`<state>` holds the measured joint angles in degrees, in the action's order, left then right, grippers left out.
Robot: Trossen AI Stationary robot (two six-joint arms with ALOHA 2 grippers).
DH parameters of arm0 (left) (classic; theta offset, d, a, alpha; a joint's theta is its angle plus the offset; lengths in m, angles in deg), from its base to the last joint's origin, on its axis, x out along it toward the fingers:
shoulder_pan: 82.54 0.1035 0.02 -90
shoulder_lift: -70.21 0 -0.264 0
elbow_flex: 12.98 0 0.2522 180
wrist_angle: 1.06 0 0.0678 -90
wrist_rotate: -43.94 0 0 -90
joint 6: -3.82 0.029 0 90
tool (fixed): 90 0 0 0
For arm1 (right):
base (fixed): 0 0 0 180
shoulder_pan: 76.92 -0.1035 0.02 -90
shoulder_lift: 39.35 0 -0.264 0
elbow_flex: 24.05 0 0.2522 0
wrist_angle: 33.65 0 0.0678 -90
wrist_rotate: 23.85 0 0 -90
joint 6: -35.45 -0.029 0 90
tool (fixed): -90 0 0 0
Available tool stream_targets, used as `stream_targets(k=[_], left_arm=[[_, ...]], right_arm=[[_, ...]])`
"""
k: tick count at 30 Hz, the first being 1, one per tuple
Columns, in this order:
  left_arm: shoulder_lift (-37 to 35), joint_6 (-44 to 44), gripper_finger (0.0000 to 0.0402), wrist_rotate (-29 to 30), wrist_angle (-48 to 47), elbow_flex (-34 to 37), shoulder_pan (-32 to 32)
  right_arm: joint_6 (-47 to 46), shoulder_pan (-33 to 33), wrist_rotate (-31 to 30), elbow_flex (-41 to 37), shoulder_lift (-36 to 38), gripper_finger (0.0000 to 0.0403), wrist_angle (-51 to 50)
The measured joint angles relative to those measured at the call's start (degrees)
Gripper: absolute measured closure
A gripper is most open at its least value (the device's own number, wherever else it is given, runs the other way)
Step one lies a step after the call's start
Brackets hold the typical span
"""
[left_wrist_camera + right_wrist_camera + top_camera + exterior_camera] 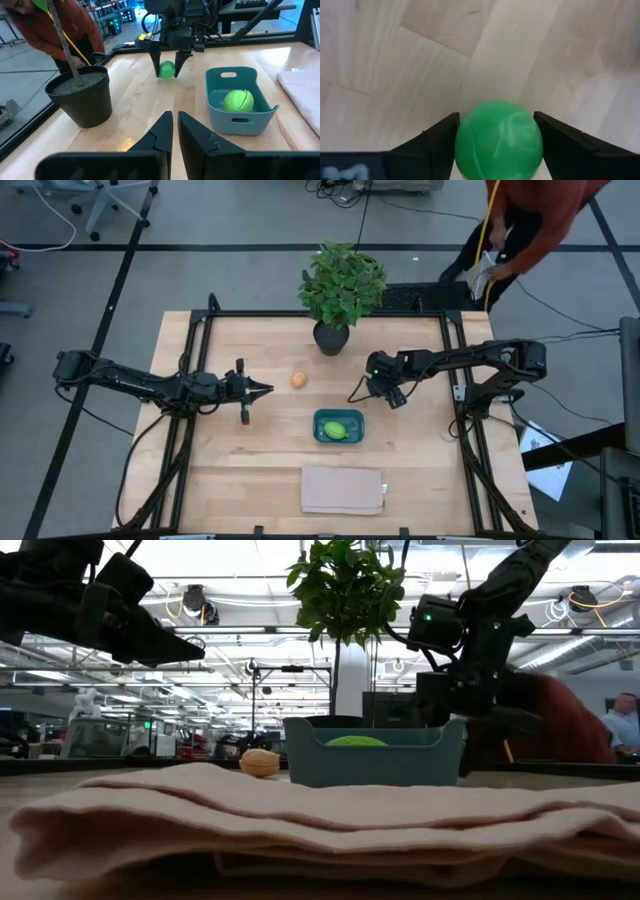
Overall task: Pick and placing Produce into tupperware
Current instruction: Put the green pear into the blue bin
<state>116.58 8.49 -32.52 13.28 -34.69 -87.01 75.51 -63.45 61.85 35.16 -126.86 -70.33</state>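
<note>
My right gripper [167, 75] stands over the table's middle right, pointing steeply down, its fingers closed on either side of the bright green ball [498, 140]. In the high view the gripper [364, 391] hides the ball. The teal tupperware [339, 426] stands near the table's middle with the yellow-green fruit [238, 100] lying inside it. The tan-orange egg-like piece [298, 380] rests on the wood between the two arms. My left gripper [266, 389] hangs shut and holds nothing, left of the egg, pointing toward the table's right. My right gripper pinches the green ball between its two fingers, one finger [442, 137] on each opposite side of the ball's widest part [465, 142]. The fingers come from above, slanting down. The ball sits low by the fingertips; whether it is clear of the table I cannot tell.
A potted leafy plant [338, 290] stands at the table's far middle. A folded beige cloth [342, 490] lies at the near edge in front of the tupperware. A person in an orange top [530, 225] bends at the far right corner, beyond the table frame.
</note>
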Motion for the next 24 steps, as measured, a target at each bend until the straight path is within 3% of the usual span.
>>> stream_targets(k=[12, 24], left_arm=[[0.0, -0.1, 0.0369, 0.1, 0.7, 0.0, 0.0], [0.0, -0.2, 0.0369, 0.2, 1.8, 0.0, 0.0]], right_arm=[[-5.2, -0.5, -1.6, 2.1, 2.7, 0.0167, -4.7], [-12.2, -4.6, 1.7, 12.4, 2.7, 0.0167, -10.3]])
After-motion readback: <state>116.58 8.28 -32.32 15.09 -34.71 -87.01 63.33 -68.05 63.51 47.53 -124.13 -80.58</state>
